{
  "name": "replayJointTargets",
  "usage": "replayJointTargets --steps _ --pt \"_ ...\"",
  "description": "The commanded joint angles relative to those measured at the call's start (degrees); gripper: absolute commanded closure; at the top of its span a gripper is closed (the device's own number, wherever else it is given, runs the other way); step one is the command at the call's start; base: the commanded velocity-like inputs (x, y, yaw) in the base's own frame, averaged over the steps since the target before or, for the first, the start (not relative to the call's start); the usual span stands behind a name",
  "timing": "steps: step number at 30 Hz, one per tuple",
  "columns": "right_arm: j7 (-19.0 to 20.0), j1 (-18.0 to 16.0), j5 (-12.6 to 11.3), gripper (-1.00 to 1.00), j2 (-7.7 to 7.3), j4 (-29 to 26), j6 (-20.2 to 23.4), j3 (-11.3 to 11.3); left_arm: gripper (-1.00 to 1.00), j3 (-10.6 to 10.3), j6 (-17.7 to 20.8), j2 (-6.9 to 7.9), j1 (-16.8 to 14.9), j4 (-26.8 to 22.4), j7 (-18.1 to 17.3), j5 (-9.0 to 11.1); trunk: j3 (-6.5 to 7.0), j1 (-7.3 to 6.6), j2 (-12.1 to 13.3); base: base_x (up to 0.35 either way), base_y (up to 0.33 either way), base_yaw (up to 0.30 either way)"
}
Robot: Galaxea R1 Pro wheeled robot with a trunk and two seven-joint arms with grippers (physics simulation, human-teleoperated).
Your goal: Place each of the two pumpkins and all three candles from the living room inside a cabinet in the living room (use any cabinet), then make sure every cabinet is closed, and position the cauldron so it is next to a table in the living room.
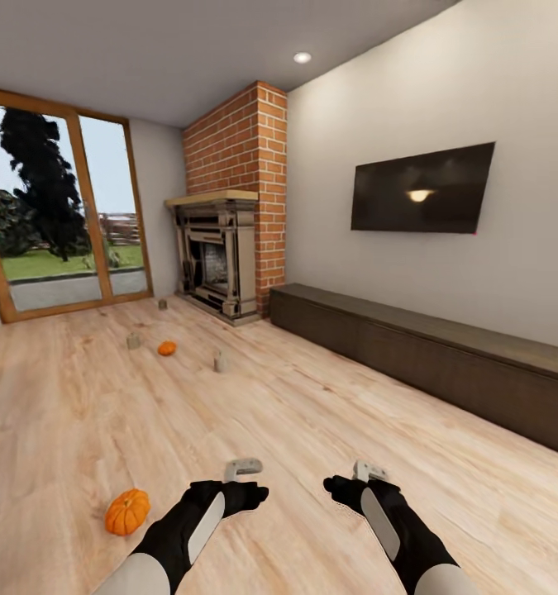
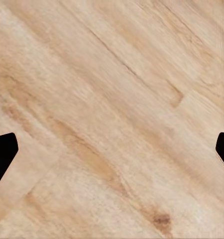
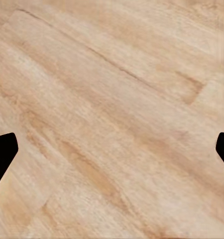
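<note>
Cabinet [image 1: 444, 364]: long low dark-brown unit along right wall under TV [image 1: 422, 188]; all drawer fronts flush, shut; contents not visible; top bare.

Pumpkins on wood floor [image 1: 312, 413]: near pumpkin [image 1: 127, 511] just beside left arm; far pumpkin [image 1: 167, 348] mid-room, well apart from cabinet.

Candles: three on floor around far pumpkin, [image 1: 133, 340], [image 1: 219, 361], [image 1: 162, 304], last nearest fireplace [image 1: 218, 256].

Left gripper [image 2: 112, 149]: fingers spread wide, holding nothing, over bare floor. Right gripper [image 3: 112, 149]: same, spread, empty.

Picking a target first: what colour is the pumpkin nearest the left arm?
Bright orange with a brownish stem; the pumpkin lies on the floor, clearest in the head view.
</note>
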Motion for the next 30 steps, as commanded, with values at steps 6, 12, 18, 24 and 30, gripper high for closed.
replayJointTargets --steps 6,12,18,24,30 --pt "-0.53 -0.03 -0.67 -1.0 -0.06 -0.07 0.15 0.22 -1.0 -0.05 0.28 0.03 -0.01 -0.08 0.0 0.11 0.19 0.02 -0.03 0.322 0.0 -0.27" --pt "-0.53 -0.03 -0.67 -1.0 -0.06 0.01 0.12 0.22 -1.0 -0.05 0.28 0.03 0.01 -0.08 0.0 0.11 0.45 0.02 -0.03 0.322 -0.003 -0.27" --pt "-0.47 -0.03 -0.67 -1.0 0.0 0.37 0.05 0.22 -1.0 -0.07 0.28 -0.02 0.02 -0.08 0.0 0.11 0.7 0.02 -0.03 0.308 -0.089 -0.27" --pt "-0.45 -0.03 -0.67 -1.0 0.02 0.53 -0.02 0.22 -1.0 -0.1 0.28 -0.01 0.01 -0.08 0.0 0.11 0.96 0.02 -0.03 0.293 -0.135 -0.27" --pt "-0.44 -0.03 -0.67 -1.0 0.01 0.54 -0.05 0.22 -1.0 -0.08 0.28 -0.02 0.0 -0.08 0.0 0.11 1.22 0.02 -0.03 0.287 -0.142 -0.27"
